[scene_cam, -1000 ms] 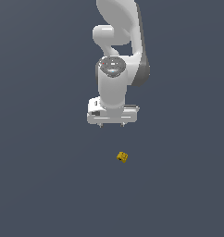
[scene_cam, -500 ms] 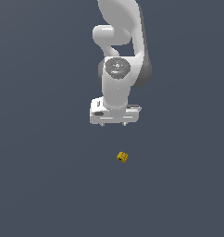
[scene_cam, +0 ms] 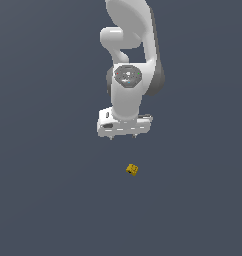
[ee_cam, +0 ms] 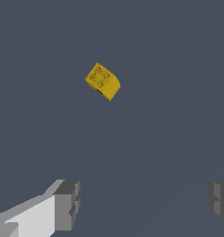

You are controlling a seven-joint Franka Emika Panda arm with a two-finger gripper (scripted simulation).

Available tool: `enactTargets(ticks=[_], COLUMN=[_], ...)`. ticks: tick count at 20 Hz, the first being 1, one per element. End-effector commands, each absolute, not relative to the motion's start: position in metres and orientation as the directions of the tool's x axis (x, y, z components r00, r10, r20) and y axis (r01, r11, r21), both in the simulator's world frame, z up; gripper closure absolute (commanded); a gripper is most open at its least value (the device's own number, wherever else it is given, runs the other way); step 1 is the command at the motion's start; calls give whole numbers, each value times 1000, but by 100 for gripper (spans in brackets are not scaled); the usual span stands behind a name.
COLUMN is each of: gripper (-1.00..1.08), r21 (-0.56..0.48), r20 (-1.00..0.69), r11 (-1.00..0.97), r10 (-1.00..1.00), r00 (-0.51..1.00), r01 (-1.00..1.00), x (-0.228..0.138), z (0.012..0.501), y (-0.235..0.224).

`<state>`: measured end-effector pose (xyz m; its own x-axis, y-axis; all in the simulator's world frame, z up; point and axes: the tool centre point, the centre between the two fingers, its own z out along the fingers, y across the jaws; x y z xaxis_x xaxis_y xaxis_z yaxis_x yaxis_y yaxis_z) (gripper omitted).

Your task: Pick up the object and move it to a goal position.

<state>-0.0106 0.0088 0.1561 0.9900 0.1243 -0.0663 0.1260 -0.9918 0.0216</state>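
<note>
A: Item one?

B: Arm (scene_cam: 130, 60), white, single. It comes down from the upper part of the exterior view and ends in a broad white hand piece.

A: Item two?

B: Gripper (scene_cam: 123, 136). Two short fingertips show under the hand piece in the exterior view. In the wrist view the grey fingers (ee_cam: 67, 203) stand wide apart, one at each side, with bare floor between them. Wide open, holding nothing.

A: Item three?

B: Block (scene_cam: 132, 169), small, yellow-orange, roughly cube-shaped, with studs on its upper face (ee_cam: 102, 81). It lies on the floor (scene_cam: 48, 190), turned at an angle to the fingers.

A: Position relative to the gripper?

B: Below the gripper in the exterior view, slightly toward the exterior view's right, clearly apart from both fingers. No contact.

A: Surface?

B: Plain dark blue-grey floor.
</note>
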Motion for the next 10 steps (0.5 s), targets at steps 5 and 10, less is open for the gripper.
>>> enactTargets(ticks=[5,10], gripper=[-92,-92], r21=[18,14], r20=[-63,-58], r11=[-973,-936], r10=[230,350], r00=[971,935], r01=[232,351], x=[1,13], z=[147,137], y=[13,18])
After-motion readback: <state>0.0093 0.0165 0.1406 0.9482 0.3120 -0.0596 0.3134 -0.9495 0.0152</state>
